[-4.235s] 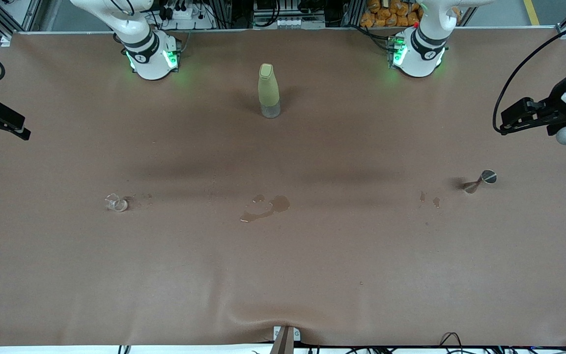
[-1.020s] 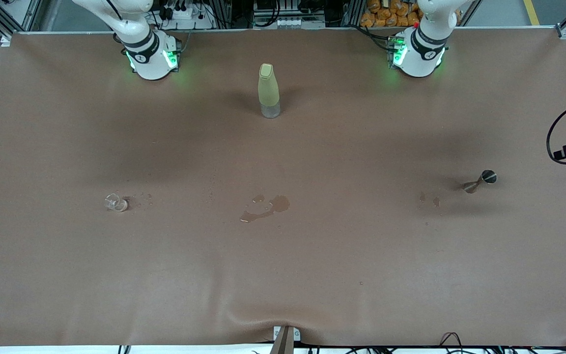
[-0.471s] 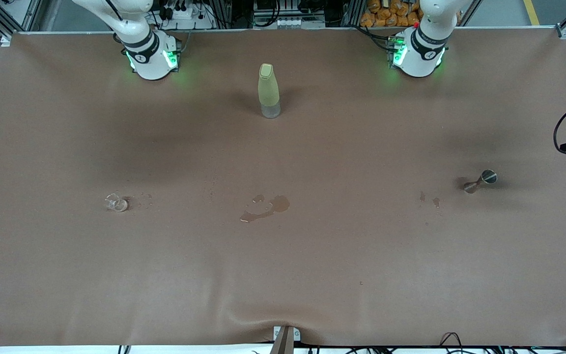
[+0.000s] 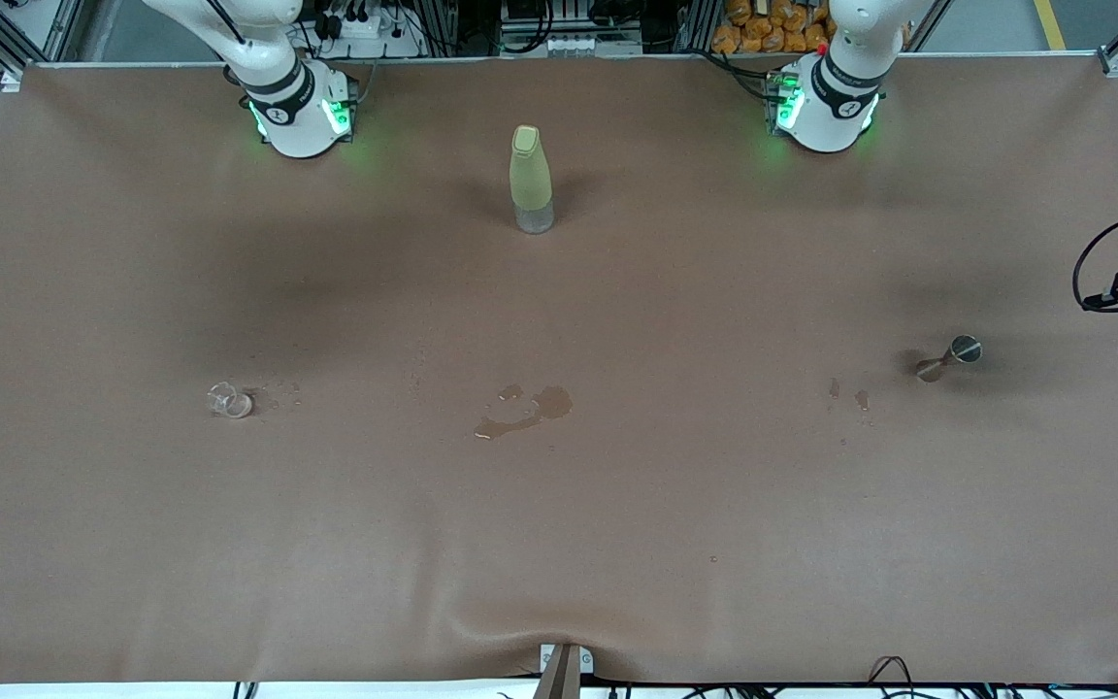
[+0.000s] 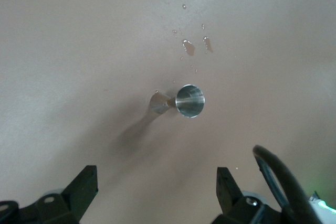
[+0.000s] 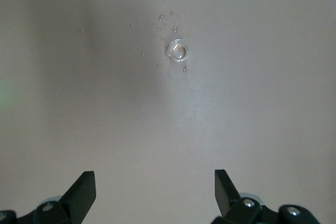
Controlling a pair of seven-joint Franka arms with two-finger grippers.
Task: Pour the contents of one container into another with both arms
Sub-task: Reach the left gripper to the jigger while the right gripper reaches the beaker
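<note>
Overhead, the left gripper [image 5: 152, 190] hangs wide open over the steel jigger [image 5: 181, 101], with droplets [image 5: 195, 45] nearby. Likewise the right gripper [image 6: 155, 192] gapes empty over the small clear glass [image 6: 178, 51]. Between the arms' bases stands an upright yellow-green bottle [image 4: 530, 178]; a puddle [image 4: 525, 410] lies mid-table [image 4: 559, 544].

bottles: one [image 4: 531, 180]
steel jiggers: one [image 4: 950, 357]
small clear glasses: one [image 4: 229, 400]
spill patches: one large [image 4: 523, 410]
</note>
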